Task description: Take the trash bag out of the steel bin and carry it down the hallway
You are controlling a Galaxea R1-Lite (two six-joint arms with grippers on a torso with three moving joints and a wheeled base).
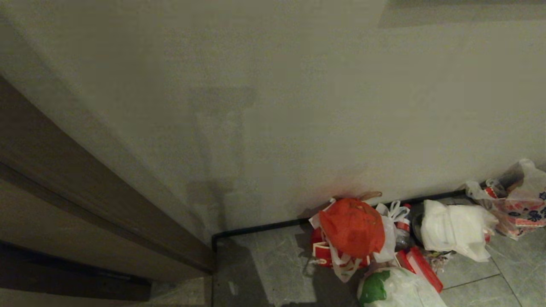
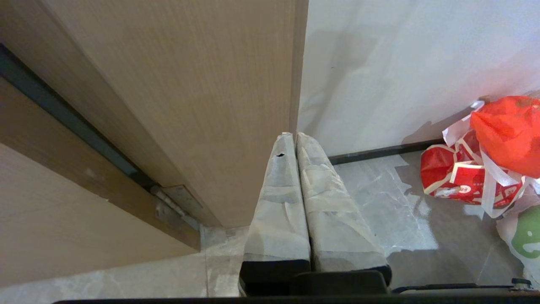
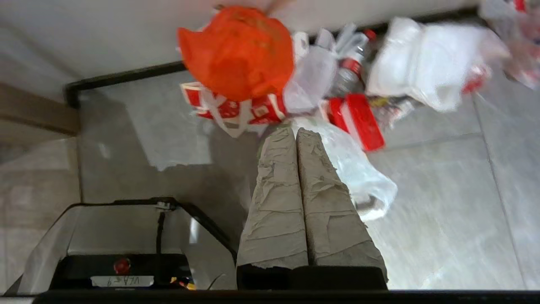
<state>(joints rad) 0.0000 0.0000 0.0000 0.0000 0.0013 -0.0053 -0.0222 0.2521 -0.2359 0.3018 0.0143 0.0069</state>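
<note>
Head view: off-white wall (image 1: 298,106) fills most of the pic, brown wooden door frame (image 1: 85,200) running diagonally on the left, dark baseboard (image 1: 260,229) along the wall foot. Grey marble-look floor (image 1: 264,264) of the hallway below. No arm in this view.

Rubbish pile sits on the floor against the wall, right of centre. Orange bag (image 1: 352,226) on top of a red-and-white printed bag (image 1: 323,253). Just right of it a clear bottle w/ red label (image 1: 402,228), then a white bag (image 1: 456,229). Red flat box (image 1: 420,266) lies in front. White bag w/ red-and-blue print (image 1: 518,200) at far right by the wall.

Trash bag (image 1: 399,290), thin white plastic w/ green print, lies on the floor at the pile's front edge, touching the red box. Steel bin not in any view.

Right gripper (image 3: 295,131): taped fingers (image 3: 276,202) clenched together, nothing between them, tips over the trash bag's (image 3: 358,169) near edge; can't tell if touching. Robot base (image 3: 122,249) shows below it.

Left gripper (image 2: 294,136): fingers (image 2: 278,207) pressed tight, empty, parked pointing at the door frame's (image 2: 190,105) corner, well apart from the pile.
</note>
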